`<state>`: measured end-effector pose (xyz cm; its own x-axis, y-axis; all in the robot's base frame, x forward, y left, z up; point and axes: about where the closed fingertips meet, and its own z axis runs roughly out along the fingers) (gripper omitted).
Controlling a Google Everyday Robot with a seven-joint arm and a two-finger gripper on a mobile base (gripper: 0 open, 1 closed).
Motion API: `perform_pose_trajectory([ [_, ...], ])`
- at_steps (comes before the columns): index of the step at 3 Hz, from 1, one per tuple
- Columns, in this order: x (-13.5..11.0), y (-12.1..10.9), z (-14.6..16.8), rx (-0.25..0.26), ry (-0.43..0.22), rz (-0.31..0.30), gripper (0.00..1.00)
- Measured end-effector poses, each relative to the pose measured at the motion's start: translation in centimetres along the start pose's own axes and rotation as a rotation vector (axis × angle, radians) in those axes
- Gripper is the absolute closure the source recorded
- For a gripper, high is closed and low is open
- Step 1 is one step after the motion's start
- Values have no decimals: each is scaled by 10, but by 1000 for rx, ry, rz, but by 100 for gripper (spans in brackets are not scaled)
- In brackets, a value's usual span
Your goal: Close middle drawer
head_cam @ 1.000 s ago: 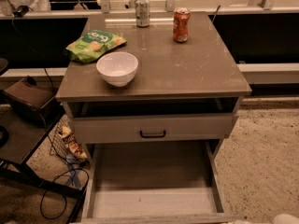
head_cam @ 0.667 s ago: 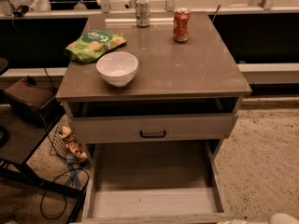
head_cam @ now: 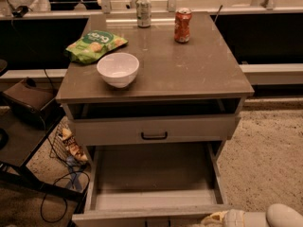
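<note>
The middle drawer (head_cam: 151,174) of the grey-brown cabinet (head_cam: 189,74) is pulled far out toward me. It is a long, plain tray with nothing in it, and its flat front (head_cam: 151,216) lies along the bottom edge of the camera view. Above it, the taller-fronted top drawer (head_cam: 199,126) with a black bar handle (head_cam: 154,136) stands slightly open. My gripper (head_cam: 227,218), pale and rounded, pokes in at the bottom right corner, right by the right end of the middle drawer's front. The lowest drawer is hidden.
On the cabinet top sit a white bowl (head_cam: 118,69), a green chip bag (head_cam: 93,45), a silver can (head_cam: 143,11) and an orange can (head_cam: 182,25). A wire basket with snacks (head_cam: 68,143), cables and a dark chair (head_cam: 23,126) stand to the left. Beige carpet (head_cam: 270,160) lies to the right.
My gripper has come further into view from the bottom right corner, moving left toward the middle drawer's front. The middle drawer has moved in a little; the things on top have not moved.
</note>
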<state>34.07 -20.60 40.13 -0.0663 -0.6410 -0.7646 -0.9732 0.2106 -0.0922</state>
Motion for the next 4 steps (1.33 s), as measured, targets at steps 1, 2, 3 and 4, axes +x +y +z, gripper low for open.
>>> perform_pose_trajectory([
  [1, 0, 2, 0, 0, 0, 0, 100],
  [2, -31, -32, 30, -22, -58, -71, 100],
  [3, -31, -31, 33, -23, -60, -68, 100],
  [4, -36, -51, 53, -42, -86, -101, 100],
])
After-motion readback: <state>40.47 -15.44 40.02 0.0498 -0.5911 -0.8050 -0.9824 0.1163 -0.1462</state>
